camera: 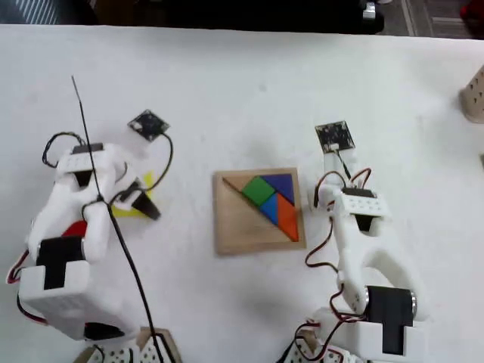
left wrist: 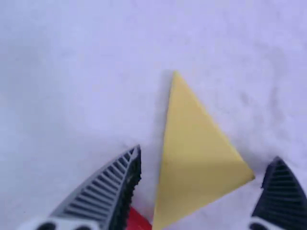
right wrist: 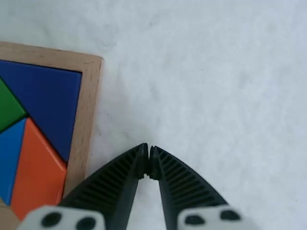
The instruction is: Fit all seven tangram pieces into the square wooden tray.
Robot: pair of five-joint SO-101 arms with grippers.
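The square wooden tray [camera: 227, 227] lies mid-table holding a green square [camera: 259, 189], a dark blue piece [camera: 280, 184], a light blue triangle [camera: 270, 209] and an orange piece [camera: 288, 217]. A yellow triangle [left wrist: 196, 153] lies flat on the white table between the fingers of my open left gripper [left wrist: 206, 155]; in the high view this gripper [camera: 140, 198] sits left of the tray. A red piece [camera: 73, 229] lies partly under the left arm. My right gripper [right wrist: 148, 149] is shut and empty just off the tray's rim [right wrist: 91, 100], beside its right edge [camera: 318, 198].
A black cable [camera: 113, 212] runs across the left arm. A tan perforated object [camera: 473, 94] stands at the table's far right edge. White tabletop stretches behind the tray and between the arms.
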